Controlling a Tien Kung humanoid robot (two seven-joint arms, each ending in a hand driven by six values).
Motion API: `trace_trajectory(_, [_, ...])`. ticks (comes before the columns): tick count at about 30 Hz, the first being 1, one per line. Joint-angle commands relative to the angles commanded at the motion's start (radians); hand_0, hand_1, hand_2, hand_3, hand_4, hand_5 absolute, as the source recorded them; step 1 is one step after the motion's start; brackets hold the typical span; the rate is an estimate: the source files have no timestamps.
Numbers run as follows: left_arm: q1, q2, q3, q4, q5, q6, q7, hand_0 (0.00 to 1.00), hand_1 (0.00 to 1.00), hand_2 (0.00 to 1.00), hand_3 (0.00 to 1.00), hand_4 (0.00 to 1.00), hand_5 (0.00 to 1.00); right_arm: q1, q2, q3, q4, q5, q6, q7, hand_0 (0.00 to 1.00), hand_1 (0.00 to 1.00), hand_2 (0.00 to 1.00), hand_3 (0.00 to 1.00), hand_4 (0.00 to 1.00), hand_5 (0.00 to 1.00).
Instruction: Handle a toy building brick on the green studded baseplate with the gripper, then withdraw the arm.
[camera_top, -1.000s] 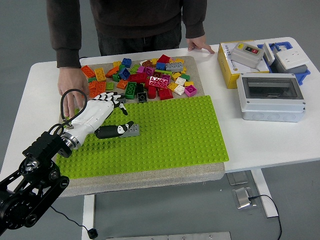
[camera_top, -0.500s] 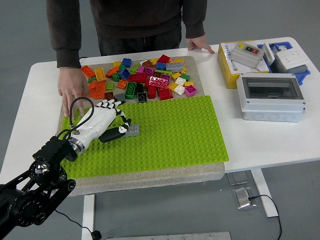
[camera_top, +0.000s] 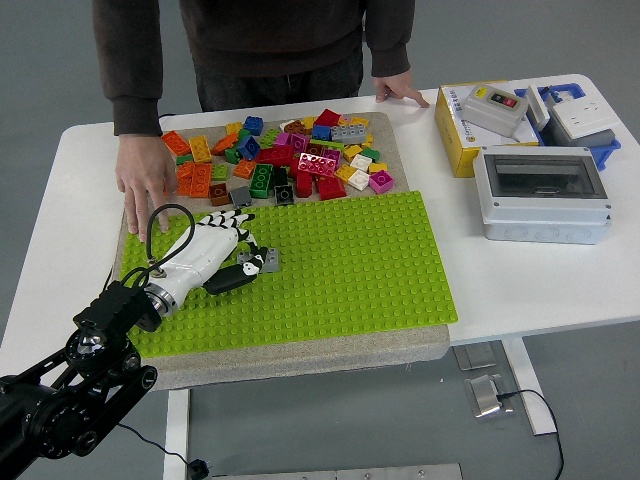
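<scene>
Since the earlier frame, the left arm moves down toward the green baseplate (camera_top: 340, 260), and the grey brick (camera_top: 264, 261) stays about where it was. On the white table (camera_top: 520, 280), this baseplate lies on a beige mat. Behind the baseplate stands a person, one hand (camera_top: 146, 188) flat on the mat at its far left corner. A pile of coloured bricks (camera_top: 290, 160) lies just behind the baseplate. The left hand (camera_top: 215, 250) lies over the baseplate's left part, thumb and fingers open at the grey brick, which touches the studs.
</scene>
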Motion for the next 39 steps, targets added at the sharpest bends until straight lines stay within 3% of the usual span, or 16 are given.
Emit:
trace_trajectory(15, [0.013, -0.026, -0.014, 0.068, -0.013, 0.026, -0.022, 0.998, 0.998, 0.965, 0.584, 0.471, 0.998, 0.000, 0.005, -0.002, 0.000, 0.004, 0.001, 0.002, 0.653, 0.643, 0.672, 0.502, 0.411, 0.699])
trace_trajectory(39, [0.024, -0.021, -0.002, 0.055, -0.001, 0.043, -0.026, 0.998, 0.991, 0.965, 0.587, 0.484, 0.998, -0.001, 0.005, -0.002, 0.000, 0.008, 0.001, 0.004, 0.652, 0.643, 0.670, 0.506, 0.408, 0.702])
